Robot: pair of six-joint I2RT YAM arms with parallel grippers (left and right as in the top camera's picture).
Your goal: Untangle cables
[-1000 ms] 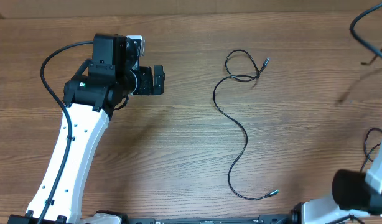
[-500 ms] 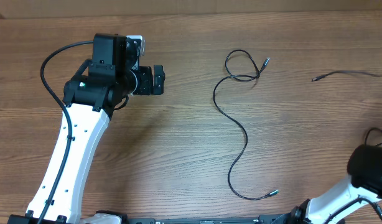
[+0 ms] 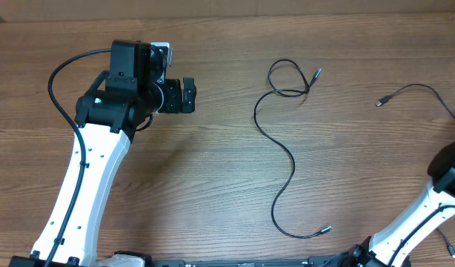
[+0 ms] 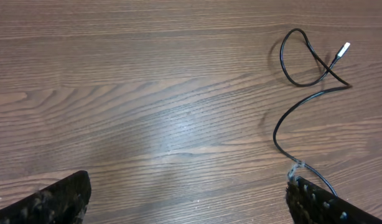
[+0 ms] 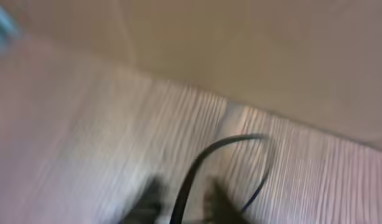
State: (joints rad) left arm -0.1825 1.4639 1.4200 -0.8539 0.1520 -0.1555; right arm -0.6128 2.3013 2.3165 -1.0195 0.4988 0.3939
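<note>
Overhead, a brown wood-grain worktop (image 3: 213,170) fills the view. The long cable (image 3: 290,159), thin and black, lies loose just right of centre. It forms a small loop toward 1 o'clock, where its upper plug (image 3: 317,73) rests, then snakes down to its lower plug (image 3: 327,230) near 5 o'clock. It touches no other cord.

A second cable (image 3: 424,87) lies well apart from it at 3 o'clock. Its end plug (image 3: 379,102) points toward the centre, and the cord arcs away and off the right edge.

The white left arm (image 3: 94,163) reaches up from 7 o'clock to 10 o'clock. Its wrist camera shows the left fingers (image 4: 54,199) spread wide over bare wood, holding nothing. The long cable's loop shows at 2 o'clock in that view, and the cord runs down to the finger at 4 o'clock.

The right arm (image 3: 450,167) sits at 4 o'clock at the picture's edge. Its wrist camera is badly blurred. The right fingers (image 5: 147,202) appear as two dark shapes at 6 o'clock with a black cord rising between them. Whether they grip the cord cannot be told.
</note>
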